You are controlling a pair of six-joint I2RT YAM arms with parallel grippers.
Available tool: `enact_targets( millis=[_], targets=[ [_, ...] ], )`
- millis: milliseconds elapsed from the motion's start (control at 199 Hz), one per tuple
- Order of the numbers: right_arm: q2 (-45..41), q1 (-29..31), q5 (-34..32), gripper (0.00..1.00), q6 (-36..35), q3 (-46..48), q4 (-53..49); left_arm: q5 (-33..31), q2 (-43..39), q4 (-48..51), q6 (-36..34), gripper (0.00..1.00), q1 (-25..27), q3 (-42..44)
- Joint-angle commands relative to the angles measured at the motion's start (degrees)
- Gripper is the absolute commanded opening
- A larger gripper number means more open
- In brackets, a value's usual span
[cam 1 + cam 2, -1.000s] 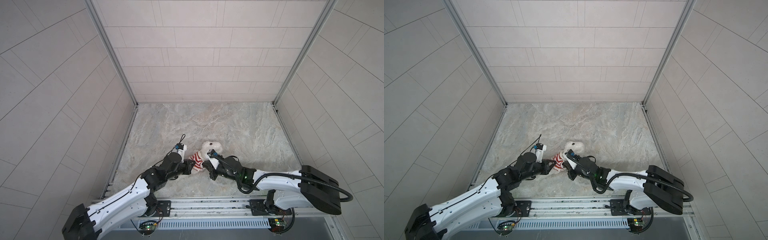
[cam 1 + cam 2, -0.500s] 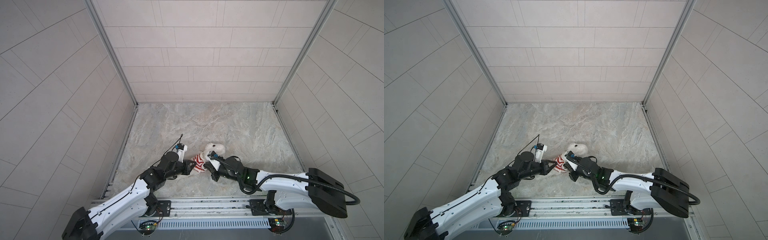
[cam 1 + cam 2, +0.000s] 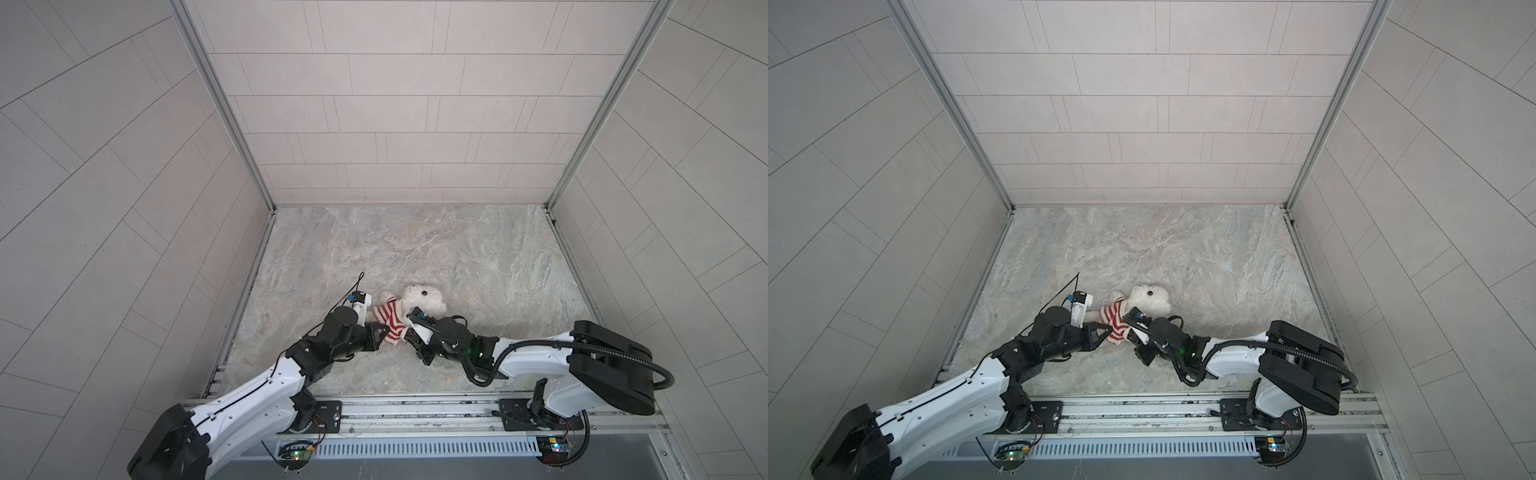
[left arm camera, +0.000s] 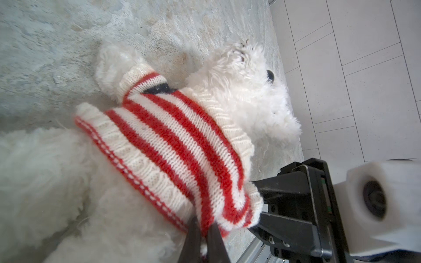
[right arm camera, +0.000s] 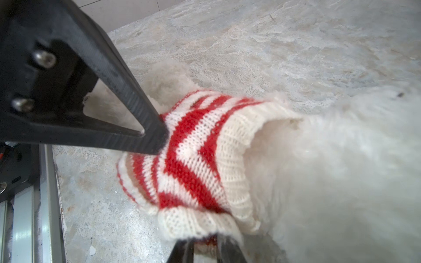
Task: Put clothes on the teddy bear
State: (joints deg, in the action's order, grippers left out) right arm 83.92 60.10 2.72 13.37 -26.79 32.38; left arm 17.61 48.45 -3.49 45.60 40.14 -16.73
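Since a second ago the right gripper point(image 5: 205, 246) has slackened. Its jaws now stand a little apart around the near sleeve cuff of the striped sweater point(image 4: 173, 141), and whether they still bite the knit cannot be told. Close to the front rail point(image 3: 415, 409), the left gripper point(image 4: 203, 227) is pinched together on the sweater's hem. Just beyond, the teddy bear point(image 3: 424, 297) lies on the marble table point(image 3: 415, 245) near its front middle, its head pointing away and rightward. The collar is at its neck, one paw is through the far sleeve, and its belly fur is bare below the hem. To finish well, the left should probably hold the hem taut and draw it toward the legs. The right should then take a fresh hold, pulling evenly so the knit does not bunch. Room is tight toward the rail, while open marble stretches behind the bear to the back wall point(image 3: 395, 124).
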Motion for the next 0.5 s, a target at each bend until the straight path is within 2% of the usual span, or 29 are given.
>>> enact_targets(
  millis=[0, 301, 496],
  targets=[
    [0.2, 0.0, -1.4, 0.21, 0.9, -1.5, 2.6, 0.9, 0.7, -1.8, -0.1, 0.0, -0.2, 0.9],
    [2.6, -0.3, -1.0, 0.22, 1.2, -3.5, 5.3, 0.7, 3.2, -1.3, -1.0, 0.0, 0.7, 0.4],
    [2.6, -0.3, 1.8, 0.3, 2.6, -4.2, 8.0, 0.4, 4.1, -0.7, -1.6, 0.0, 1.6, -0.5]
  ],
)
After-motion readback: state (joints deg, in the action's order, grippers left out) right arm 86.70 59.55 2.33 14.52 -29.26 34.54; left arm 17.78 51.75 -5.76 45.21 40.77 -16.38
